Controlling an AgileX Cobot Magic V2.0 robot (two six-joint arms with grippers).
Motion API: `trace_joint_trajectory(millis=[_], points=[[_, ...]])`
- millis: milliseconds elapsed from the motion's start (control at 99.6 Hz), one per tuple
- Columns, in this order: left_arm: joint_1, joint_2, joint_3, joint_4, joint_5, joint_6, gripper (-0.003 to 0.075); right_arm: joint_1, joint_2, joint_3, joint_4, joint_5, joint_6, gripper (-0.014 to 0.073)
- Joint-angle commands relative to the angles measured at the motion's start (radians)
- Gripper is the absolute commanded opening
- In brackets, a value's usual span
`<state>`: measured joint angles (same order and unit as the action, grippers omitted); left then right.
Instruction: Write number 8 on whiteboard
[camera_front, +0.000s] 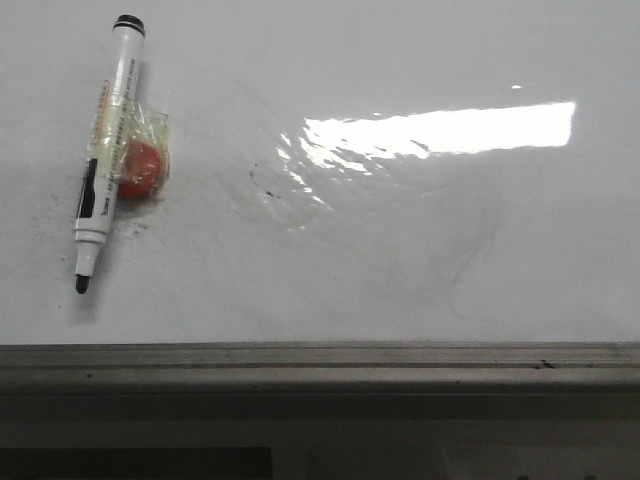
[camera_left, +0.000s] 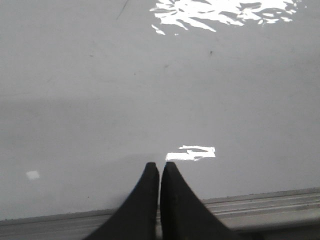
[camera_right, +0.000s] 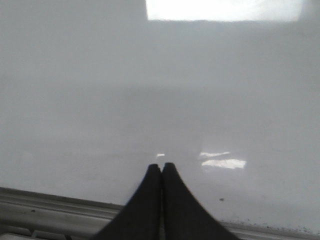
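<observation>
The whiteboard (camera_front: 400, 270) fills the front view, glossy white with faint grey smudges and a bright light reflection; its grey metal rim (camera_front: 320, 360) runs along the near edge. No number 8 shows on it. A black-and-white marker (camera_front: 108, 150), uncapped with its tip toward the rim, lies at the far left, taped to a red ball (camera_front: 140, 168). Neither gripper shows in the front view. My left gripper (camera_left: 160, 166) is shut and empty above the board near the rim. My right gripper (camera_right: 161, 166) is shut and empty, also above the board near the rim.
Small dark specks (camera_front: 262, 180) and grey wipe streaks (camera_front: 470, 255) mark the board's middle. Below the rim is a grey table front (camera_front: 320, 430).
</observation>
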<state>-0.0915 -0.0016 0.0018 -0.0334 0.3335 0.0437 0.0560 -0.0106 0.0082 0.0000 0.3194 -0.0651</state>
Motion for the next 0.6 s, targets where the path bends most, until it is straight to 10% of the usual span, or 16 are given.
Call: trace_joint_trajectory(millis=[0,592], points=[[-0.001,-0.032,0.031,-0.001,-0.048,-0.003,-0.002,-0.006,-0.022,0.015,-0.013,-0.051,-0.009,-0.0064],[-0.033,-0.03,0.031,-0.001,-0.048,-0.003,-0.002,-0.006,-0.022,0.015,-0.013,-0.051,-0.009,-0.0064]])
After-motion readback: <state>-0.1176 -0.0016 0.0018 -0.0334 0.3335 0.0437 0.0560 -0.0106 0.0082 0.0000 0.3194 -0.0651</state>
